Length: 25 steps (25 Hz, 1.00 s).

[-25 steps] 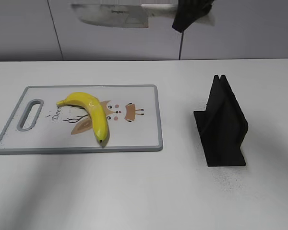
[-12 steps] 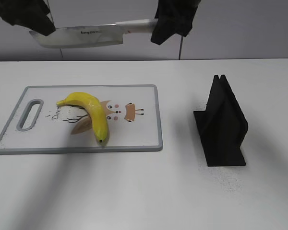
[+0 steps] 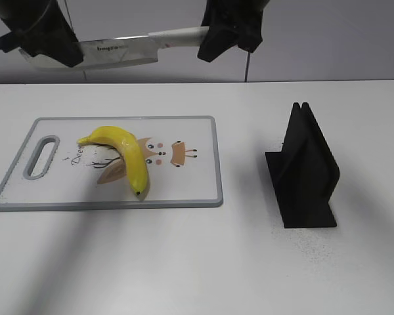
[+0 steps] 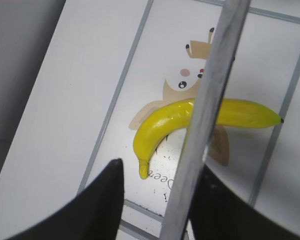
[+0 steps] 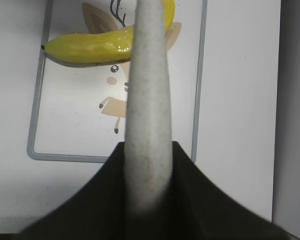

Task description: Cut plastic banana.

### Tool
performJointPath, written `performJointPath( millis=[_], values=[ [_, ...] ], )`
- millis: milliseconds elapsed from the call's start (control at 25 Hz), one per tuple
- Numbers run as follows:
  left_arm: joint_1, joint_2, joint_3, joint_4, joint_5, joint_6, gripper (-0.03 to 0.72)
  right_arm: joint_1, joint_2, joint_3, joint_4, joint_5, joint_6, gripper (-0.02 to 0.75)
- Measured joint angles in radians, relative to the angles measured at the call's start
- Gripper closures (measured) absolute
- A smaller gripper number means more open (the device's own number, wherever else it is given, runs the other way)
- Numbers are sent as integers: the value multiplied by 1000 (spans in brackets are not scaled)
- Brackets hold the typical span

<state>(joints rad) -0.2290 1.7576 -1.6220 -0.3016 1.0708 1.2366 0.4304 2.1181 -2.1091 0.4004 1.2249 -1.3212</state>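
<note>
Since the earlier frames, the knife (image 3: 115,52) has been carried leftward and slightly lower above the back of the counter (image 3: 203,262), and the left gripper (image 3: 49,42) has been brought in to the tip of the blade. The handle is clamped by the right gripper (image 3: 226,36), as the right wrist view shows, with its fingers closed on both sides of it. In the left wrist view the blade is seen to pass between the left gripper's spread fingers; it is not yet pinched by them.

Nothing has been cut yet. The plastic banana (image 3: 121,154) lies whole and untouched on the cutting board (image 3: 197,190), curved across the printed deer, its dark tip toward the front edge and its stem toward the handle slot. The blade is held well above it, roughly in line with its middle as judged from the wrist views. The lowering and the cut itself are left to be done.

No container is present; the black knife stand (image 3: 305,174) at the right is seen empty.
</note>
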Motion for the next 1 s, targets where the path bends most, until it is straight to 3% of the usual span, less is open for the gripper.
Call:
performJointPath(
  millis=[120, 200, 280, 720, 1000],
  values=[
    [0, 0, 0, -2, 13, 0, 416, 0, 0, 0, 2, -5, -1, 575],
    [0, 0, 0, -4, 19, 3, 570, 0, 0, 0, 5, -14, -1, 575],
    [0, 0, 0, -3, 24, 13, 638, 0, 0, 0, 6, -19, -1, 575],
    [-4, 32, 0, 5, 53, 33, 661, 0, 36, -5, 19, 2, 63, 575],
    [3, 194, -1, -32, 41, 36, 662, 0, 155, -8, -27, 10, 88, 575]
  ],
)
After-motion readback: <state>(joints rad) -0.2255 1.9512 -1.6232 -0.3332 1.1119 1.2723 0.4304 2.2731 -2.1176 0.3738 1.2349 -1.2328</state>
